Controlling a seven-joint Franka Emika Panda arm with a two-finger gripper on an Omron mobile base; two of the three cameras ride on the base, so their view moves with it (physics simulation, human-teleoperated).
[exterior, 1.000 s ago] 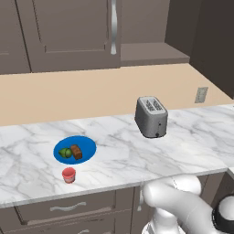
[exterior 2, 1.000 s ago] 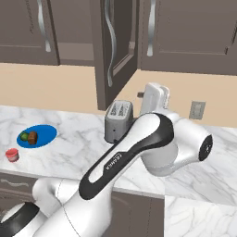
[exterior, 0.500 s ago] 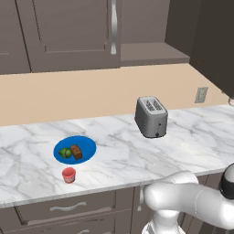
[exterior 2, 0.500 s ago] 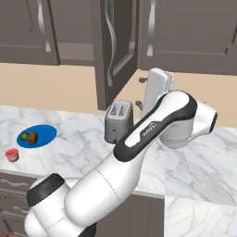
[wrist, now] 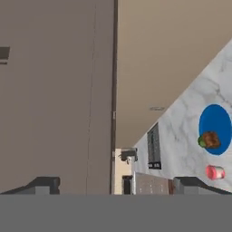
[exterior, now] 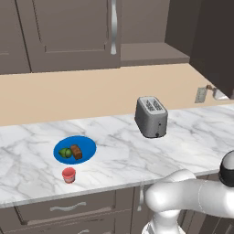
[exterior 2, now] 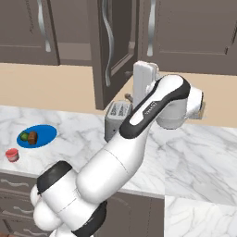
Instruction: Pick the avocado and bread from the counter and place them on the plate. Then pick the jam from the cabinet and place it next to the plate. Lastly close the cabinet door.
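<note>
One plate [exterior: 87, 145], one avocado [exterior: 66, 153], one bread [exterior: 76, 151], one jam [exterior: 68, 175], one toaster [exterior: 151, 116].

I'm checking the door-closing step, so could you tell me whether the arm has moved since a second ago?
Yes. In the right base view the arm has moved up and slightly left.

Left base view: set behind the arm on its left, looking forward and down over the desk [exterior: 114, 151], with plate [exterior: 87, 145], toaster [exterior: 151, 116] and cupboards above, one of them open. Right base view: set behind on the right, facing the same desk [exterior 2: 194, 152] from the other side, arm close in front; shares plate [exterior 2: 45, 132] and toaster [exterior 2: 113, 121]. Hand view: rolled sideways, very near the cabinet door [wrist: 54, 90], looking along it toward the far plate [wrist: 216, 118] and jam.
</note>
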